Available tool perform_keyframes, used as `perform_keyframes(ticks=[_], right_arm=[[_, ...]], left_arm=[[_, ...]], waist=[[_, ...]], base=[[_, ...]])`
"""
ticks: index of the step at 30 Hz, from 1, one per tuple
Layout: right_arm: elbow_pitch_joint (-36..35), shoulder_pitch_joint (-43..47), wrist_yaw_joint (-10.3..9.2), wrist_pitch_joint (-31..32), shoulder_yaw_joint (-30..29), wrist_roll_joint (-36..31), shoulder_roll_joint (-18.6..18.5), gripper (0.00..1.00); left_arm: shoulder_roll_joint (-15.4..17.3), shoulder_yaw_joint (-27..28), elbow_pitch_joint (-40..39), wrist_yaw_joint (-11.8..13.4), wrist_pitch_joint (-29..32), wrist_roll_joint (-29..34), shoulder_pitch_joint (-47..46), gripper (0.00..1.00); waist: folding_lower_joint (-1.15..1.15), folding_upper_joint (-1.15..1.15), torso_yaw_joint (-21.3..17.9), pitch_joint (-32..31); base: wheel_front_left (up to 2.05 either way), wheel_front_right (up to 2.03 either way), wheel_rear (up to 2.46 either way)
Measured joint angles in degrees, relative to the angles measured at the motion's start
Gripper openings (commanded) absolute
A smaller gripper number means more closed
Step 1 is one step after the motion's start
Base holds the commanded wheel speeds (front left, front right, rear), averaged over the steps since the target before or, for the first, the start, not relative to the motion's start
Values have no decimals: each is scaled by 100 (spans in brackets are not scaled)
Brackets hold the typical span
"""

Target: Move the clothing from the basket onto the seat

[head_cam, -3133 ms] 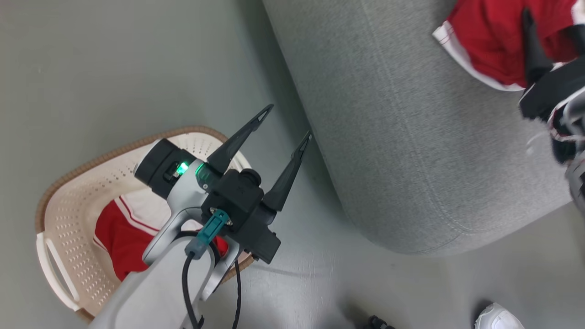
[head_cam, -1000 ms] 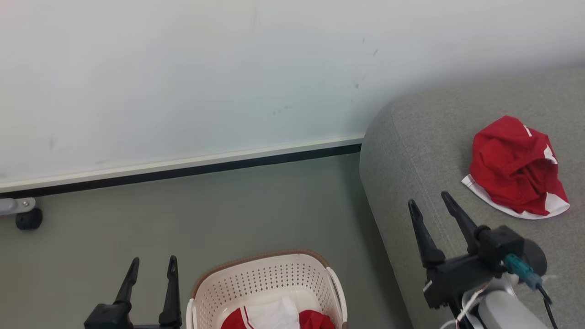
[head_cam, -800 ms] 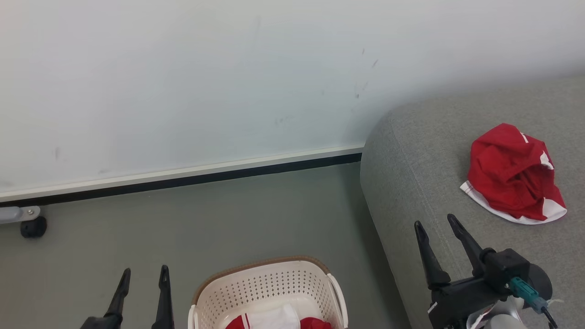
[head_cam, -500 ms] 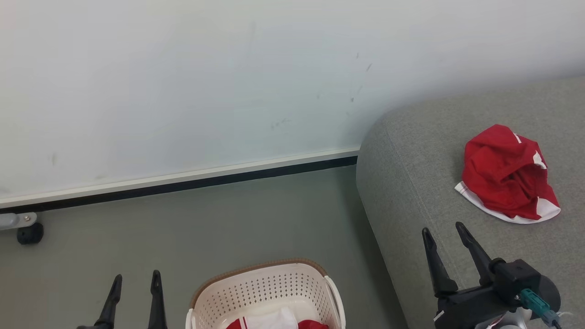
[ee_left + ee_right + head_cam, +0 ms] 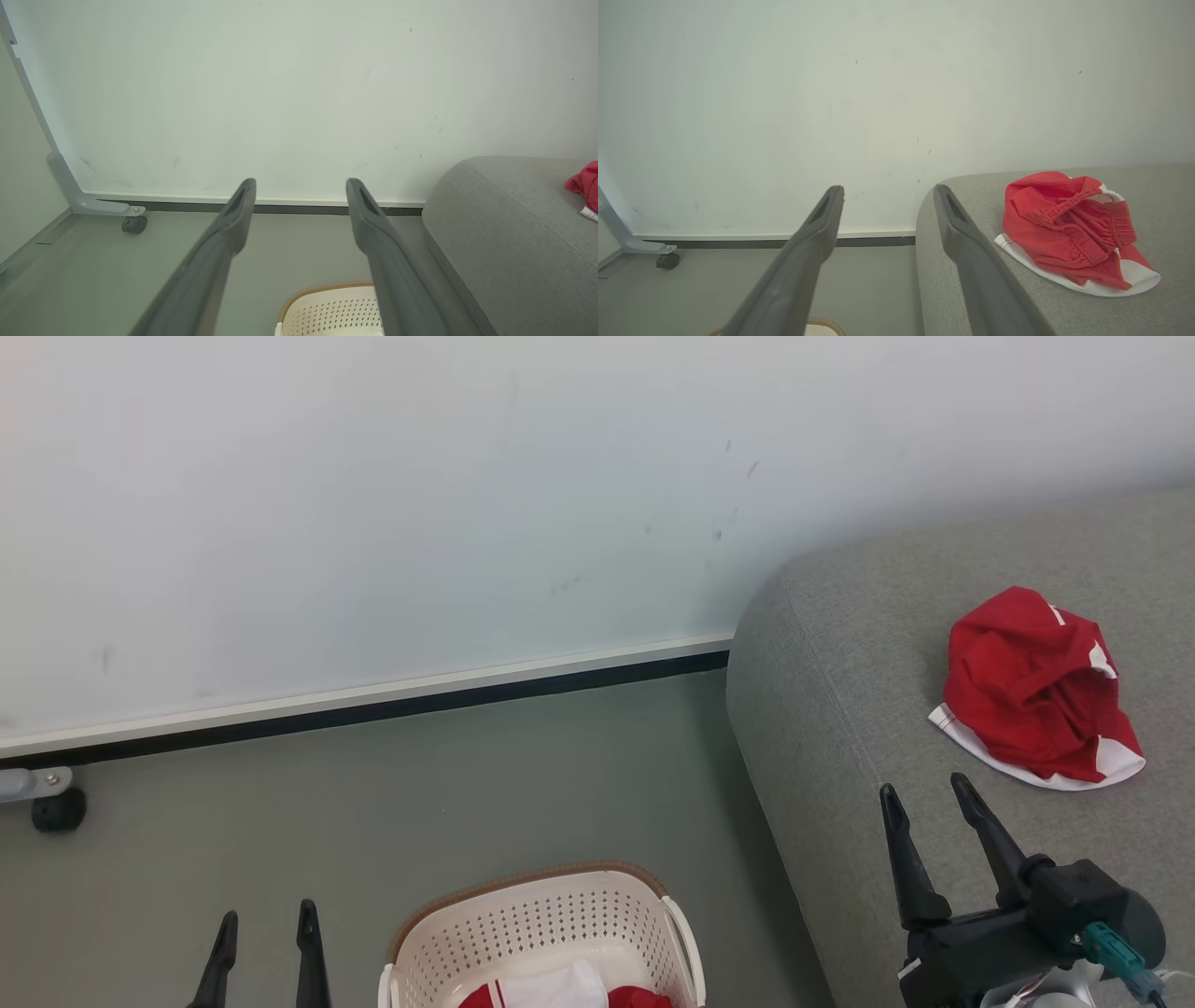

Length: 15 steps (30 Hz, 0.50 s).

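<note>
Two tools, left gripper [image 5: 266,912] and right gripper [image 5: 922,785], both spread, empty; clothing [image 5: 551,987] in near basket [image 5: 523,882] likely light, limp; I'd pinch a fold.

Red garment [image 5: 1032,695], white-trimmed: crumpled on grey seat [image 5: 840,728]. Red-and-white clothing [image 5: 553,989]: inside cream perforated basket [image 5: 532,924], beside the seat.

L hand [image 5: 266,917] is seen at lower left of head view w/ its two dark fingers [image 5: 311,963] pointed up and held apart. R hand [image 5: 922,788] is held higher at lower right, fingers spread likewise and leaned slightly left, w/ black wrist housing [image 5: 990,945] and teal connector [image 5: 1106,952] seen behind them. In both wrist views the fingers are shown parted, w/ a clear gap btwn the tips.
</note>
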Motion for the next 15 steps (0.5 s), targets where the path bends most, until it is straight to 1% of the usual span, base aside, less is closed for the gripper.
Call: perform_keyframes(ticks=[6, 15], right_arm=[[-68, 2, 0, 0, -62, -48, 2, 100], [-174, 57, -1, 0, -131, -69, 5, 100]], left_arm=[[-68, 15, -82, 0, 0, 35, 4, 100], [-64, 123, -138, 0, 0, 66, 14, 100]], waist=[[0, 0, 33, 19], [0, 0, 53, 120]], base=[[0, 0, 0], [0, 0, 0]])
